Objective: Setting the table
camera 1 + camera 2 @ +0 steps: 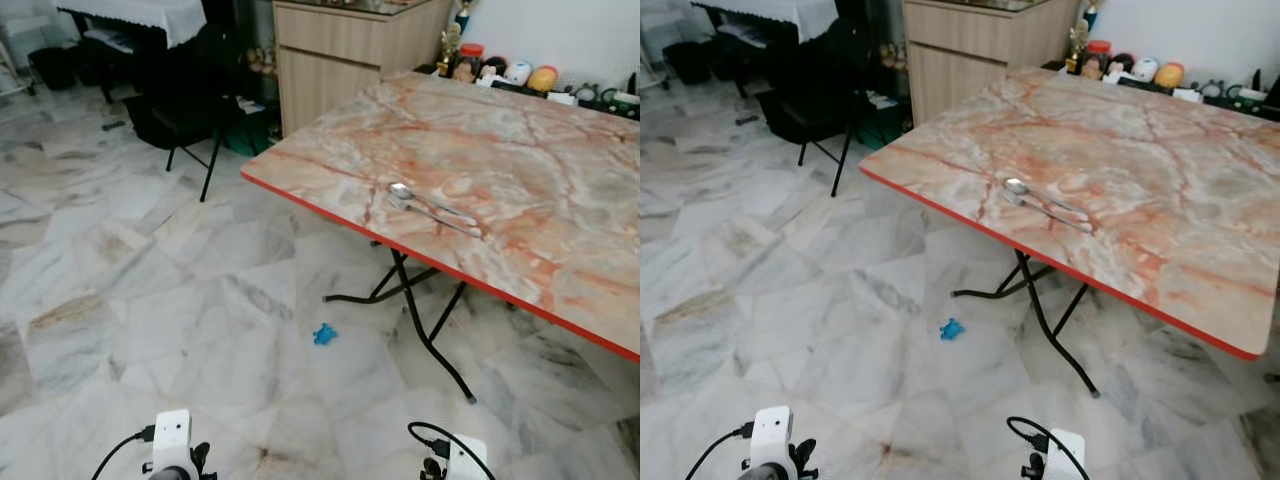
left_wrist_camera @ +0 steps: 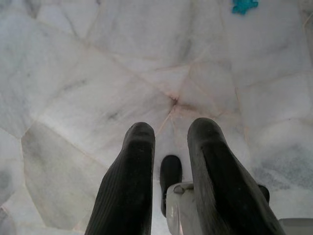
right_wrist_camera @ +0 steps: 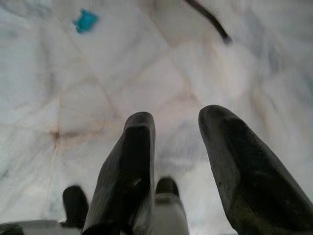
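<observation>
A marble-patterned folding table (image 1: 520, 150) with a red edge stands ahead and to the right. On it, close to the near edge, lie a metal spoon (image 1: 415, 198) and a fork (image 1: 440, 220) side by side. Both arms hang low by my body, over the floor. My left gripper (image 2: 171, 137) is open and points down at the tiles with nothing between its fingers. Held the same way, my right gripper (image 3: 176, 127) is open and empty.
A small blue object (image 1: 324, 334) lies on the marble floor near the table's black legs (image 1: 430, 330). A black chair (image 1: 190, 100) and a wooden cabinet (image 1: 340, 55) stand behind. Jars and small items (image 1: 500, 72) line the table's far edge.
</observation>
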